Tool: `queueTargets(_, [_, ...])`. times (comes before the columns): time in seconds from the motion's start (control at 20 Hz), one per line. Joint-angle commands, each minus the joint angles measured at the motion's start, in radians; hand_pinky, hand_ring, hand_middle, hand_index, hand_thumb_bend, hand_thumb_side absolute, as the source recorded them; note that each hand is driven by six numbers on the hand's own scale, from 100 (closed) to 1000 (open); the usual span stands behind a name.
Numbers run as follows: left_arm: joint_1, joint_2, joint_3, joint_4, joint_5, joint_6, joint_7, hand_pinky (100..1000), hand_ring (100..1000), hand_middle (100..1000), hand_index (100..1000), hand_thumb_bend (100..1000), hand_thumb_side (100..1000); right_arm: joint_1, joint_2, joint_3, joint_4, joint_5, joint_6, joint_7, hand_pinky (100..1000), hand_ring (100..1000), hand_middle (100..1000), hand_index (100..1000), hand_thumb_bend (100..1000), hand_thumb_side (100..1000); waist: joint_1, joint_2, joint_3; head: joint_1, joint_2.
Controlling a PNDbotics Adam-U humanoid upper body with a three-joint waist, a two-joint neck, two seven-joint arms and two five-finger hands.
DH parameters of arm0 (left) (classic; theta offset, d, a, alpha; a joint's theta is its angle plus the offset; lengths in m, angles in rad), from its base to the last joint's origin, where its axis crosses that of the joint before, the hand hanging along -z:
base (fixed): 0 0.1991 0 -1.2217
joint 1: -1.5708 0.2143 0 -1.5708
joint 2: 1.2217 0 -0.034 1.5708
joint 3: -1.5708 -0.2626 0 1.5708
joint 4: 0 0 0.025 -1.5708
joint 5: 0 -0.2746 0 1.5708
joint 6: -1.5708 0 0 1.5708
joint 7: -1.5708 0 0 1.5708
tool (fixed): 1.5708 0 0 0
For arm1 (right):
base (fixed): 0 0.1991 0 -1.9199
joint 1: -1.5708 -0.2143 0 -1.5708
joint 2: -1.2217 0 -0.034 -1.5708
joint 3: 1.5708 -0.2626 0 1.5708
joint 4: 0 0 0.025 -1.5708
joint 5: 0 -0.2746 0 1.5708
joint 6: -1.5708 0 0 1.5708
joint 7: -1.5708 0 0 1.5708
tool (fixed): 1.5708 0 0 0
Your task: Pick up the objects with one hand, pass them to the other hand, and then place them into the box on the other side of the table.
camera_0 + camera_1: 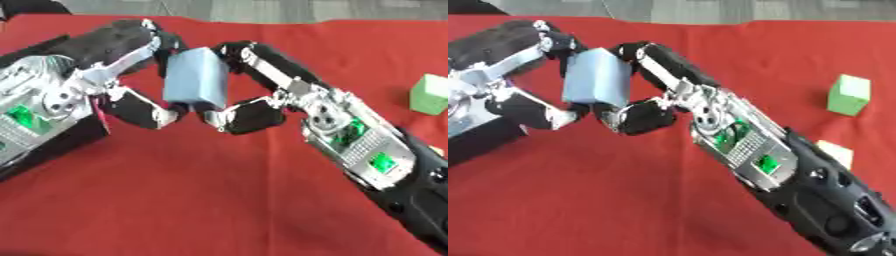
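Observation:
A pale blue block (196,77) hangs above the red cloth (219,200), caught between both hands. My left hand (122,75) comes in from the left, fingers curled over the block's top and thumb under its lower edge. My right hand (262,85) reaches in from the right, fingers along the block's right side and thumb curled at its bottom. Both hands touch the block at once. No box shows in either view.
A green cube (849,94) sits on the cloth at the right. A small pale cream block (837,151) lies nearer, just beside my right forearm. The cloth's far edge (262,20) meets a grey floor.

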Motion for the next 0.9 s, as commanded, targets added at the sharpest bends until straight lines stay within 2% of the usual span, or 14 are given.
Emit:
queueTargets(0.05, [-0.005,0.061,0.035,0.005,-0.006,0.009,0.005,713,649,433,386,123,170,-0.007,-0.025,-0.019,-0.005,0.025,-0.016,0.030,894,804,744,861,312,100,0.005,-0.027,0.000,0.005,-0.009])
queueTargets(0.1, [-0.005,0.060,0.035,0.005,-0.005,0.011,0.004,714,649,432,385,122,170,-0.006,-0.023,-0.019,-0.002,0.020,-0.026,0.049,897,804,742,861,371,100,0.005,-0.027,0.000,0.007,-0.010])
queueTargets(0.2, [-0.006,0.058,0.036,0.005,-0.003,0.014,0.005,714,649,431,385,121,169,-0.005,-0.021,-0.025,0.004,0.008,-0.038,0.071,897,800,736,856,351,100,0.005,-0.027,-0.001,0.010,-0.011])
queueTargets(0.35, [-0.006,0.058,0.037,0.005,-0.001,0.015,0.007,714,648,429,384,125,168,-0.005,-0.018,-0.033,0.013,-0.004,-0.036,0.064,901,798,733,851,271,100,0.006,-0.026,-0.001,0.011,-0.010])
queueTargets(0.9, [0.014,0.070,0.045,0.005,-0.004,0.014,-0.002,711,646,419,383,155,171,-0.003,-0.016,-0.035,0.027,-0.001,-0.031,0.050,911,802,738,855,291,100,0.008,-0.024,-0.004,0.014,-0.009])
